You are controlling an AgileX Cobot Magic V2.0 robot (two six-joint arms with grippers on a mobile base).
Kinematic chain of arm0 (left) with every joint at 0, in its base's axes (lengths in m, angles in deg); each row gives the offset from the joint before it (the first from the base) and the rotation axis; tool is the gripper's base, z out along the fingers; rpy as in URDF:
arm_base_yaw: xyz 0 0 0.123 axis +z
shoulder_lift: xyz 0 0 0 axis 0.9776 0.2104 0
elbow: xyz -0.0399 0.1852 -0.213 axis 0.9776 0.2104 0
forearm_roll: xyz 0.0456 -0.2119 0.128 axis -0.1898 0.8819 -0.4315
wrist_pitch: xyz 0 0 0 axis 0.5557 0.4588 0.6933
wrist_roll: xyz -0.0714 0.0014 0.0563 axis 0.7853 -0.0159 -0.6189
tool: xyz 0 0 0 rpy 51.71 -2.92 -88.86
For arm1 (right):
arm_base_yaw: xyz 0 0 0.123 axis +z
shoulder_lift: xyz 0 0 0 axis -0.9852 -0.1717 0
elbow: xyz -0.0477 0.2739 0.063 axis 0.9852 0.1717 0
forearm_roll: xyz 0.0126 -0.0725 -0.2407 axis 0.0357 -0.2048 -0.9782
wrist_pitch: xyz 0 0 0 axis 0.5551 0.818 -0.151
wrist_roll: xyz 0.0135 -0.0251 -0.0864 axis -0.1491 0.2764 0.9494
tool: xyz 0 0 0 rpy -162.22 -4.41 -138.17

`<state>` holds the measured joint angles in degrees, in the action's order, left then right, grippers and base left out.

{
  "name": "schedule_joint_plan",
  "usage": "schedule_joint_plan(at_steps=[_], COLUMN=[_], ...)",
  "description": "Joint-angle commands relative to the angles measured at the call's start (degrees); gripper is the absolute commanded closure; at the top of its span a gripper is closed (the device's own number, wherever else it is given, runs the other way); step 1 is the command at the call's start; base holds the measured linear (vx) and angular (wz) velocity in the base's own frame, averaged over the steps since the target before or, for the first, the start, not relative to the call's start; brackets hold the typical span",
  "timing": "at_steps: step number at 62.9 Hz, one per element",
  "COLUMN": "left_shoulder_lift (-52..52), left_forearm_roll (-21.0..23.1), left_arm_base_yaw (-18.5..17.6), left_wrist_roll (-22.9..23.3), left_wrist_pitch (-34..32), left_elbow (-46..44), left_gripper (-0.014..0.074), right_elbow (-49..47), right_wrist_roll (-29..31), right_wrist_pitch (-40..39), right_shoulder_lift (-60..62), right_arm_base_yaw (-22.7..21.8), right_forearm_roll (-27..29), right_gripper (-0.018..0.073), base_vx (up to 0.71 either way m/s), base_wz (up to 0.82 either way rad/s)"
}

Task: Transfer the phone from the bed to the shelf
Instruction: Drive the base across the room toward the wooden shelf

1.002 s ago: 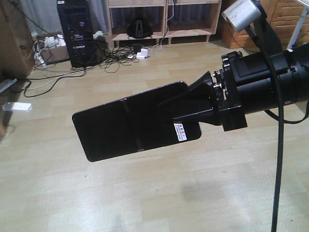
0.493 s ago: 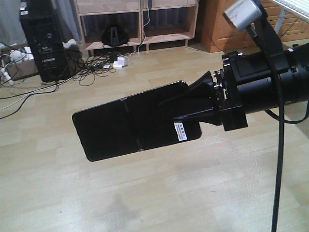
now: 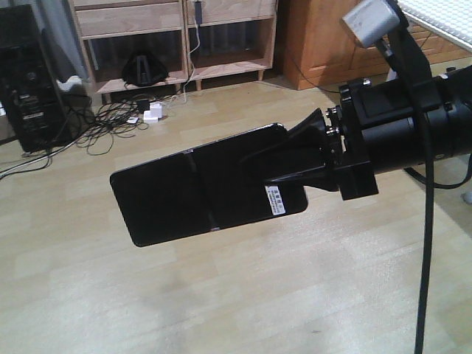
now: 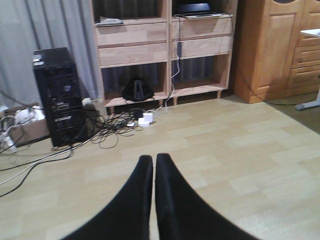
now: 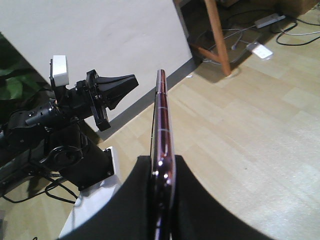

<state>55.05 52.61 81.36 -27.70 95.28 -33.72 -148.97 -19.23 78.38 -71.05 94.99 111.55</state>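
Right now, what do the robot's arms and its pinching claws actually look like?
They are all matte black. The right arm is a thick round barrel ending in a blocky flange, with a silver-grey camera box on top and a black cable running down past it. The right gripper has flat wedge-shaped fingers. The left gripper has two smooth fingers tapering to rounded tips.

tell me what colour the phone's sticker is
The sticker on the phone is white; front view shows it best.
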Motion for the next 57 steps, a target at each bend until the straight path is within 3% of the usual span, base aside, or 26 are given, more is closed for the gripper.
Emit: schedule_joint_plan(at_steps=[1,57], left_shoulder_lift=[-0.5,-0.5], left_forearm_roll=[0.5,0.5], left_arm_base_yaw=[0.0,0.0], left_wrist_roll=[0.0,0.0], left_wrist_pitch=[-4.0,-4.0], left_elbow=[0.4,0.4], left_gripper=[0.0595,0.0595], right_elbow=[-1.5,-1.5], right_wrist_roll=[0.2,0.2], right_wrist_pitch=[3.2,3.2], right_shoulder_lift=[1.8,1.8], right_arm_base_yaw=[0.1,0.1], right_forearm_roll=[5.2,5.2], right_gripper=[0.0561,0.0561], base_vx=[0.37,0.35], base_wz=[-0.17,-0.24])
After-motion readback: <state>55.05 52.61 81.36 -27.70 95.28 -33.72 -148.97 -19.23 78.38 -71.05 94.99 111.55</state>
